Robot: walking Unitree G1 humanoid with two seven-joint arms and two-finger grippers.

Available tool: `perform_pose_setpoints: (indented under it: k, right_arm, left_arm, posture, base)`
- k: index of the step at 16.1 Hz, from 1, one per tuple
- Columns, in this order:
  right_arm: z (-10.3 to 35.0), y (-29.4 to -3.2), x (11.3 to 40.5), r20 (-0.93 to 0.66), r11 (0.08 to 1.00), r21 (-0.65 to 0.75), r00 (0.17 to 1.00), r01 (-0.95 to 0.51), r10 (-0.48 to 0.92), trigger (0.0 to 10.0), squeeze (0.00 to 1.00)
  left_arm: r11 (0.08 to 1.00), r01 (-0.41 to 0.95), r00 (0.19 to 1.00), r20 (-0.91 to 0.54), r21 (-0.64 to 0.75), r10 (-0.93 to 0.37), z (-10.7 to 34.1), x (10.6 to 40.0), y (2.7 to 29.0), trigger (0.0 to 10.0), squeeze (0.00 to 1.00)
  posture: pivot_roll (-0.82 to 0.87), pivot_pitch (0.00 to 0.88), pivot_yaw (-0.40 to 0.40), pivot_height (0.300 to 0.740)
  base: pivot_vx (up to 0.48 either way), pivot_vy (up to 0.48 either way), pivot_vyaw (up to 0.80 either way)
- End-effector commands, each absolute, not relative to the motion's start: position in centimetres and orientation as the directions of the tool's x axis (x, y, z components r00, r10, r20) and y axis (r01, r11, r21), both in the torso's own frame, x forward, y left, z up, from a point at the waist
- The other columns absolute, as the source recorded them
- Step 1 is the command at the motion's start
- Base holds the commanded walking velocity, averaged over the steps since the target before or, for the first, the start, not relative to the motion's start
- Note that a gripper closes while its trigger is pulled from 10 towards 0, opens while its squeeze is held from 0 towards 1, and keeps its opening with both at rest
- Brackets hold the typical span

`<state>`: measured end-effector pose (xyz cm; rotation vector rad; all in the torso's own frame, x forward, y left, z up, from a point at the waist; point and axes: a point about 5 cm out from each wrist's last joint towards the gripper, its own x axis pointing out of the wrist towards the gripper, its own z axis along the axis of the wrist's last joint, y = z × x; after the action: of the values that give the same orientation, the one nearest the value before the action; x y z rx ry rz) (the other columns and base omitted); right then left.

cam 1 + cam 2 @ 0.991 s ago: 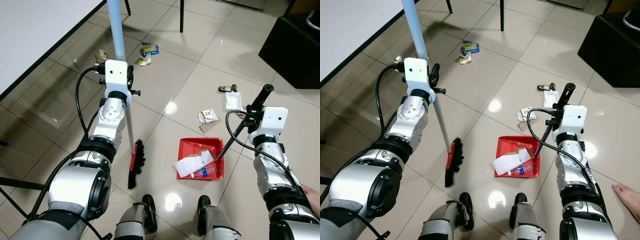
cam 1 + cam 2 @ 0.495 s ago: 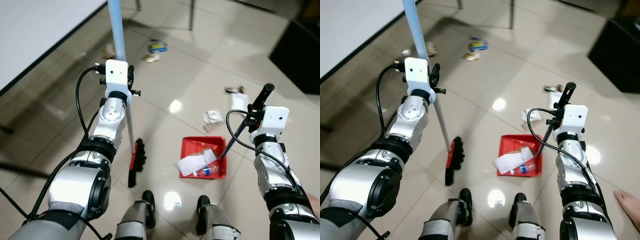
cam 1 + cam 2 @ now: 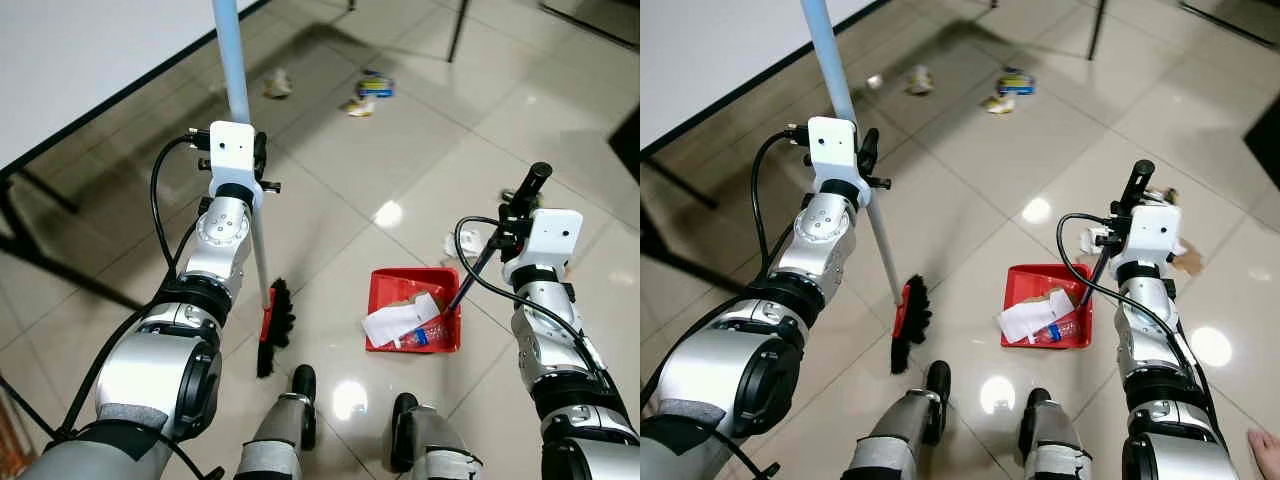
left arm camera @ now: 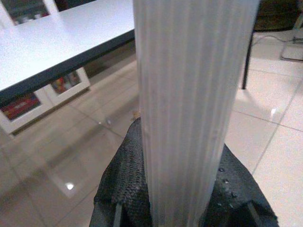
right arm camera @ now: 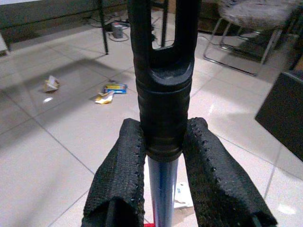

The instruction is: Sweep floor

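My left gripper [image 3: 252, 160] is shut on the pale blue pole [image 4: 189, 94] of a broom. Its red and black head [image 3: 272, 325] rests on the tiles just left of my feet. My right gripper [image 5: 163, 189] is shut on the black handle [image 5: 163, 94] of a red dustpan [image 3: 385, 282], which sits on the floor in front of my right foot. The pan holds white paper, cardboard and a small bottle. A blue and yellow packet [image 3: 375, 85] and a crumpled scrap [image 3: 278, 82] lie further ahead.
A white table [image 3: 80, 50] with a black edge and dark legs [image 3: 60, 270] runs along my left. Chair legs [image 3: 455, 30] stand at the far end. White paper [image 3: 452, 243] lies right of the dustpan, partly behind my right arm.
The whole view has swung, so the camera moved. Both grips are unchanged. The dustpan now sits further left of the white papers, and the dark box at the right has mostly left the picture.
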<state>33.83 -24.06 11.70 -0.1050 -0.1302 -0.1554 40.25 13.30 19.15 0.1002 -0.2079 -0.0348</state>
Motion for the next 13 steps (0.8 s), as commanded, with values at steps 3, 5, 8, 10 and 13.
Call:
perform_pose_setpoints:
  k: [3,5,8,10,13]
  right_arm:
    - [10.6,-23.3,33.6,0.092,0.988,-0.085,0.989,0.128,-0.120,10.0,0.00]
    - [10.6,-23.4,33.7,0.090,0.988,-0.086,0.989,0.125,-0.117,10.0,0.00]
    - [10.8,-23.7,33.7,0.090,0.989,-0.097,0.990,0.115,-0.106,10.0,0.00]
    - [11.4,-24.1,34.0,0.093,0.988,-0.110,0.991,0.106,-0.096,10.0,0.00]
    - [12.2,-24.3,34.5,0.094,0.988,-0.131,0.993,0.084,-0.072,10.0,0.00]
  left_arm:
    - [0.994,-0.001,0.980,0.200,0.110,-0.021,18.9,40.2,14.1,10.0,0.00]
    - [0.994,-0.006,0.980,0.198,0.108,-0.016,18.8,40.2,14.2,10.0,0.00]
    - [0.996,-0.022,0.980,0.199,0.089,0.004,18.5,40.0,14.3,10.0,0.00]
    - [0.997,-0.040,0.981,0.193,0.061,0.027,17.9,39.8,14.1,10.0,0.00]
    - [0.998,-0.059,0.982,0.180,0.027,0.053,16.8,39.3,13.8,10.0,0.00]
  posture:
    - [-0.04,0.312,0.128,0.740]
    - [-0.04,0.310,0.122,0.740]
    - [-0.06,0.303,0.084,0.740]
    - [-0.08,0.295,0.039,0.740]
    - [-0.10,0.281,-0.013,0.740]
  base:
    - [0.000,0.000,0.80]
    - [0.000,0.000,0.80]
    - [0.000,0.000,0.80]
    - [0.000,0.000,0.80]
    - [0.000,0.000,0.80]
